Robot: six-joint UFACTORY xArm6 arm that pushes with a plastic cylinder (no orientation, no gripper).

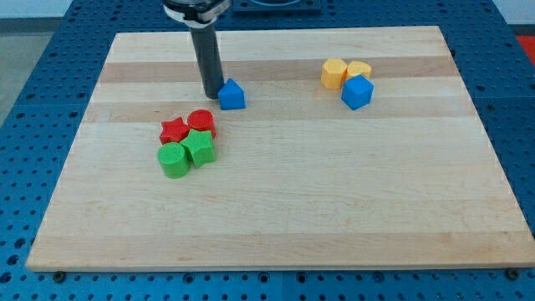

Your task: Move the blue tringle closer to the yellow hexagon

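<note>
The blue triangle block [231, 95] lies on the wooden board a little left of centre, near the view's top. My tip [211, 93] stands just to its left, touching or almost touching it. The yellow hexagon [333, 73] sits far to the right, near the view's top right, with a yellow rounded block [359, 70] against its right side and a blue cube-like block [357, 91] just below them.
A cluster lies below and left of my tip: a red star [174, 130], a red cylinder [201, 124], a green cylinder [174, 159] and a green star-like block [200, 148]. The wooden board [276, 209] rests on a blue perforated table.
</note>
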